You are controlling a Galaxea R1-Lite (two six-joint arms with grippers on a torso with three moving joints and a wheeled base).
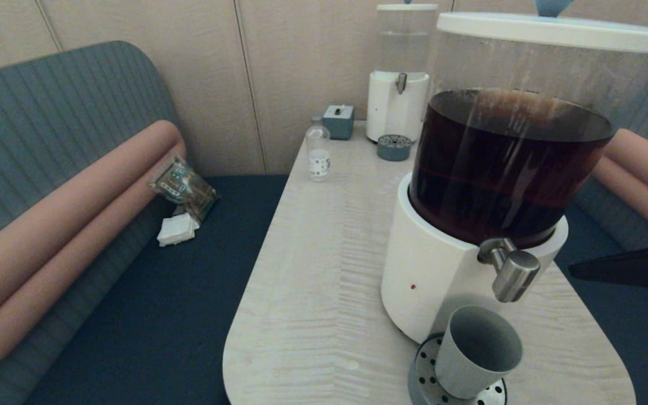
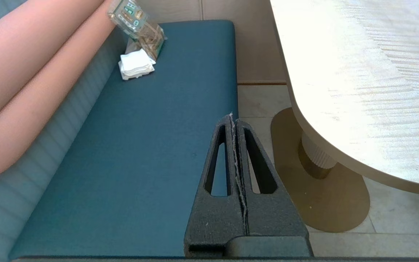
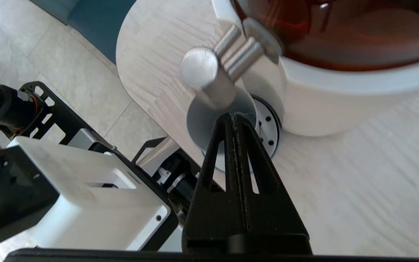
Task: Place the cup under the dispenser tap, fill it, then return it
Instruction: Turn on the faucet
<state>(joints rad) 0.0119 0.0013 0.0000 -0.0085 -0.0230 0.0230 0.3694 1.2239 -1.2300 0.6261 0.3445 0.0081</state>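
Observation:
The grey cup (image 1: 478, 351) stands empty on the round perforated drip tray (image 1: 421, 379), directly below the steel dispenser tap (image 1: 512, 273) of the big dispenser (image 1: 442, 270) holding dark brown liquid. My right gripper (image 1: 580, 271) is shut and empty, hovering to the right of the tap at about its height and apart from it. In the right wrist view the shut gripper (image 3: 234, 116) points toward the cup (image 3: 199, 127) with the tap (image 3: 209, 78) above it. My left gripper (image 2: 233, 117) is shut and empty, parked over the blue bench seat beside the table.
A smaller clear-liquid dispenser (image 1: 398, 84), its small drip tray (image 1: 394, 147), a grey box (image 1: 338, 121) and a small glass bottle (image 1: 318, 151) stand at the table's far end. A snack packet (image 1: 182, 185) and napkins (image 1: 178, 229) lie on the left bench. The table edge (image 1: 245, 315) runs close to the cup.

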